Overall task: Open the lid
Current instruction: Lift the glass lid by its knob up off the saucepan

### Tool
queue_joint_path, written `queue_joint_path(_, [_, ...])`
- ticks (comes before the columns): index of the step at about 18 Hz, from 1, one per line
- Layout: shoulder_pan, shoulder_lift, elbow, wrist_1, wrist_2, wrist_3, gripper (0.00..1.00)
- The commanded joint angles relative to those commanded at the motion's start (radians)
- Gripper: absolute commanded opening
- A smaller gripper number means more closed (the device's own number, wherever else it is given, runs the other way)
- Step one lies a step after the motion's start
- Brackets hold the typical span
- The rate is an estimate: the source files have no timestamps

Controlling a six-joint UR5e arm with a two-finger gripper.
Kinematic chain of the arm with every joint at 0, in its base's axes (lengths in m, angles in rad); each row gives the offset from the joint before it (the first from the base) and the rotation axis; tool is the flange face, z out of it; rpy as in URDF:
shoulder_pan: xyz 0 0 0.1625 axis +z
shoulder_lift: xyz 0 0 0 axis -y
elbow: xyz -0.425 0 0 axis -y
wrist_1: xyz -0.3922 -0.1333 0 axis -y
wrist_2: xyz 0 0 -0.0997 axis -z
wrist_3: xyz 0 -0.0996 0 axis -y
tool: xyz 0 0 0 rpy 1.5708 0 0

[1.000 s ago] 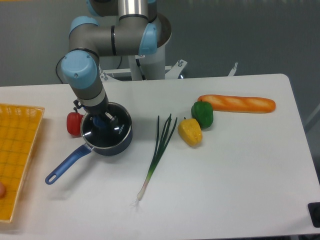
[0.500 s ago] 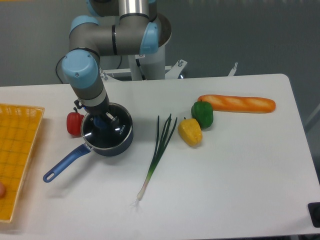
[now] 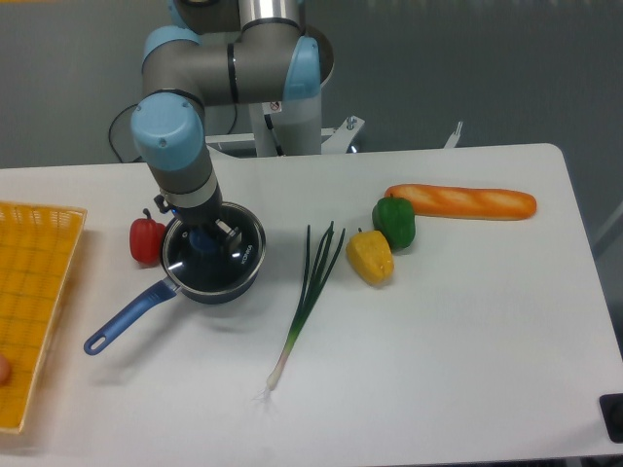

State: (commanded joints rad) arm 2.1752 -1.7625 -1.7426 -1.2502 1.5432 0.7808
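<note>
High front view facing arm

Desk [image 3: 467, 350]: black object at near-right corner, near edge otherwise open. Left edge blocked by yellow basket [image 3: 34, 292]. Far-left area crowded: saucepan [image 3: 209, 277] with lid [image 3: 209, 255] held just above it, arm [image 3: 180, 146] directly above, red pepper [image 3: 146, 239] just beside pan toward the left edge. Pan handle [image 3: 127, 316] angles toward the near-left corner. Spring onion [image 3: 307, 297] lies across mid-desk, right of pan, narrow gap between. Yellow pepper [image 3: 370, 257] and green pepper [image 3: 394, 222] touching; baguette [image 3: 462, 202] along far-right.
</note>
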Motion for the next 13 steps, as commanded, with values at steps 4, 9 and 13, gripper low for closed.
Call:
queue_joint_path(4, [0.020, 0.000, 0.008, 0.000, 0.005, 0.037, 0.40])
queue_joint_path(9, [0.058, 0.000, 0.032, 0.000, 0.005, 0.078, 0.40])
queue_joint_path(13, [0.086, 0.000, 0.052, 0.002, -0.002, 0.156, 0.40])
